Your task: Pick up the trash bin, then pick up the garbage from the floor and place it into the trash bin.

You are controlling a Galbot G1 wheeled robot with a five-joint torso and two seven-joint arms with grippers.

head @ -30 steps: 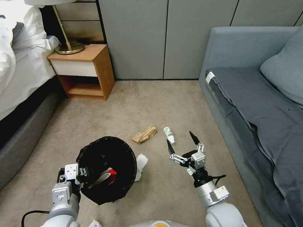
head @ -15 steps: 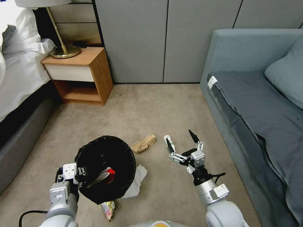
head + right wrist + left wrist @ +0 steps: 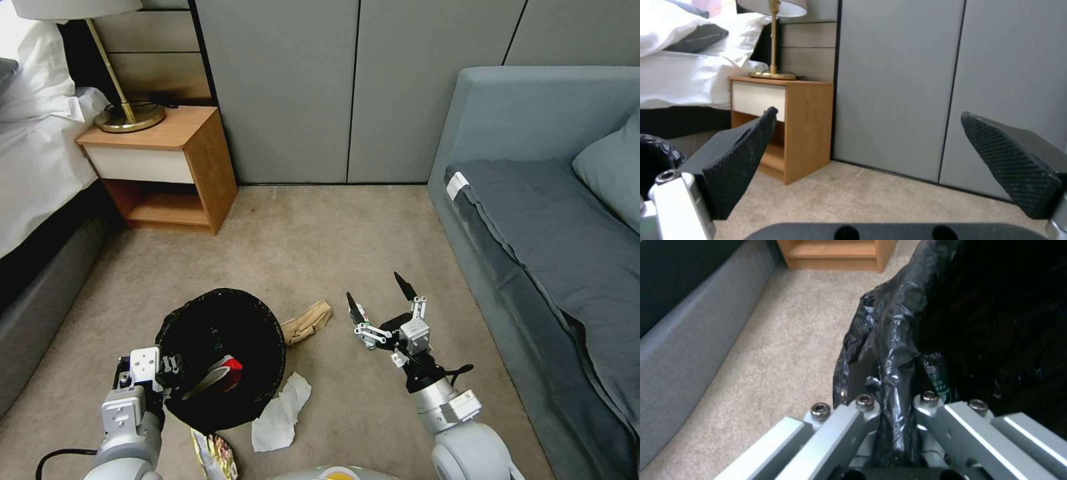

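Note:
The trash bin (image 3: 220, 353), black-lined, hangs at the lower left with my left gripper (image 3: 165, 375) shut on its rim. In the left wrist view the left gripper (image 3: 894, 426) pinches the crinkled liner (image 3: 898, 340). A red-white packet (image 3: 225, 373) lies inside the bin. On the carpet lie a brown paper bag (image 3: 307, 321), a white tissue (image 3: 281, 413) and a yellow wrapper (image 3: 213, 455). My right gripper (image 3: 375, 290) hovers open to the right of the bag. The small bottle (image 3: 361, 313) is mostly hidden behind one finger. The right wrist view shows the right gripper (image 3: 871, 150) open with nothing between its pads.
A wooden nightstand (image 3: 160, 170) with a brass lamp (image 3: 127, 117) stands at the back left beside the bed (image 3: 33, 160). A grey sofa (image 3: 553, 233) runs along the right. Grey wall panels (image 3: 347, 87) close the back. Bare carpet lies ahead.
The whole picture has shifted, so the camera moved. The floor litter now sits lower in view. The bottle has passed behind the right gripper, and the tissue and yellow wrapper show beside the bin.

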